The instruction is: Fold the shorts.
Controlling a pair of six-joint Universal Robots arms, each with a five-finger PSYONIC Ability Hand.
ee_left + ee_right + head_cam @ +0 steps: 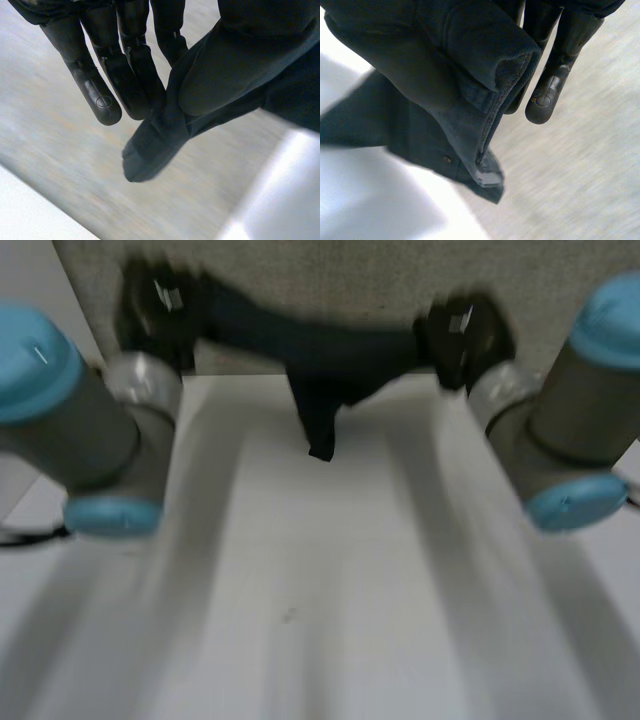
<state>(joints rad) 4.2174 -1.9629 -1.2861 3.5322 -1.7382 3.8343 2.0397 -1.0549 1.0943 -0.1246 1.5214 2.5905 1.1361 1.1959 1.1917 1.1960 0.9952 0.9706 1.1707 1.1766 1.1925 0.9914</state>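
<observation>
One pair of dark shorts point(320, 355) is held stretched between two black robot hands over the far end of a white table point(320, 620).

One grey panel point(330, 275) is seen behind the table, and two grey arms with light-blue caps are raised at either side. The shorts are lifted off the table and spread in front of the panel, with one part hanging down in the middle. One end is gripped by the left hand point(160, 305): in its wrist view, nearly straight fingers point(100, 95) are pressed against the cloth, which is pinched at the thumb. The other end is gripped by the right hand point(465, 330), whose fingers point(545, 97) lie nearly straight behind a bunched fold.
</observation>
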